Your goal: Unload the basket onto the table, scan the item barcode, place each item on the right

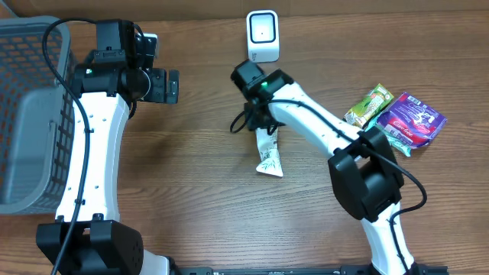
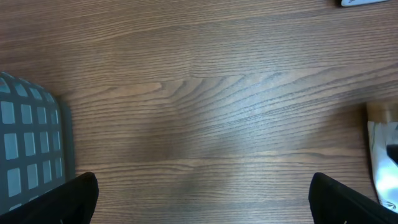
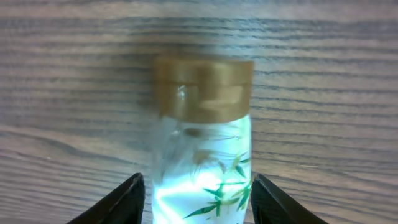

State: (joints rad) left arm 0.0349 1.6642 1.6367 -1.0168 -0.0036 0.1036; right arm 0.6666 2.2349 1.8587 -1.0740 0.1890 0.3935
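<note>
1. I see one tube [image 1: 269, 155] with a gold cap [image 3: 203, 87] and green leaves on it. It lies flat on the table [image 1: 191, 183], near the middle.
2. I see one white scanner [image 1: 262, 36]. It stands at the far edge of the table, apart from the tube.
3. My right gripper [image 1: 263, 126] is low over the white body of the tube. Its two fingers [image 3: 124, 200] are part way spread, one on each side of the tube. I see a thin gap at one finger. I cannot tell if the other one touches.
4. My left gripper [image 2: 202, 193] is spread wide and holds nothing. Only bare wood is under it.
5. I see one gray basket [image 1: 30, 114] at the left edge of the table.
6. I count two snack packs on the right side, one green pack [image 1: 369, 105] and one purple pack [image 1: 412, 116]. They touch each other.
</note>
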